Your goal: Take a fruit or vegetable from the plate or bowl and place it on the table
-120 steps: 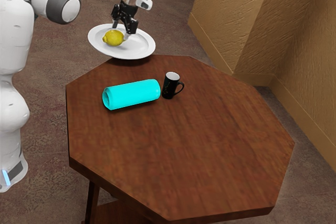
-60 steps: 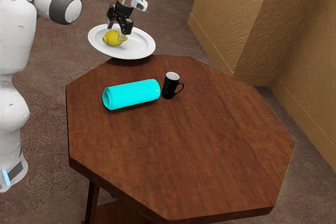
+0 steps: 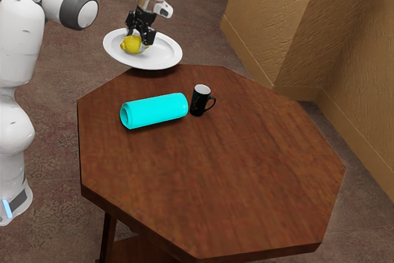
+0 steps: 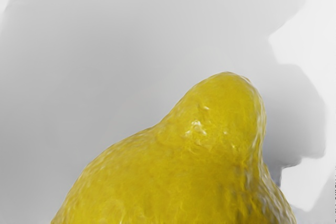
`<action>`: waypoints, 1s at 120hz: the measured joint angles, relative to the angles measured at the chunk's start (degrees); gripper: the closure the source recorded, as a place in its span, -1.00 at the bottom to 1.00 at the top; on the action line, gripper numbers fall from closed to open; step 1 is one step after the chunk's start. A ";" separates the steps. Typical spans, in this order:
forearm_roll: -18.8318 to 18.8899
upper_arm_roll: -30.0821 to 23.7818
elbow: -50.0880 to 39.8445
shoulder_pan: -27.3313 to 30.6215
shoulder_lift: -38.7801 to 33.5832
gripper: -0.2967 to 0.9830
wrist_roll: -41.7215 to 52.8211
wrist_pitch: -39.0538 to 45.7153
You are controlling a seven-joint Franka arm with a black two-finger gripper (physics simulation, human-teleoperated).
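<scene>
One plump yellow lemon lies on its side on the round, glossy white plate, toward ten o'clock from its centre. Taking twelve o'clock as the exterior view's far side, the plate sits at the eleven o'clock edge of the eight-sided reddish-brown wooden table and reaches out past it. Our black two-finger gripper points down over the lemon with its fingers spread wide, straddling the fruit; we cannot tell whether either one touches it. In the wrist view, the lemon's knobbly, nubbed end is close to us, with grey shadow on the white plate around it. A bright cyan cylinder with a hollowed end lies toward half past ten on the table. Just beside its two-to-three o'clock end, a black mug stands upright, handle toward three.
</scene>
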 joint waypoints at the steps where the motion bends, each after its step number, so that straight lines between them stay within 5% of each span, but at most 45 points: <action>1: 0.00 0.00 -0.03 0.00 -0.01 -0.54 0.01 0.00; 17: -0.02 -0.05 -0.81 0.00 -0.31 -0.53 0.04 0.05; 34: -0.43 -0.01 -0.98 0.01 -0.27 -0.21 -0.25 0.07; 81: -0.36 -0.23 3.34 0.04 -0.95 0.13 -1.11 -1.26; 104: -0.33 -5.32 11.89 -0.03 -0.87 -0.03 -1.36 -5.08; 120: -0.53 -13.64 18.58 -0.09 -0.85 -0.05 -1.56 -8.71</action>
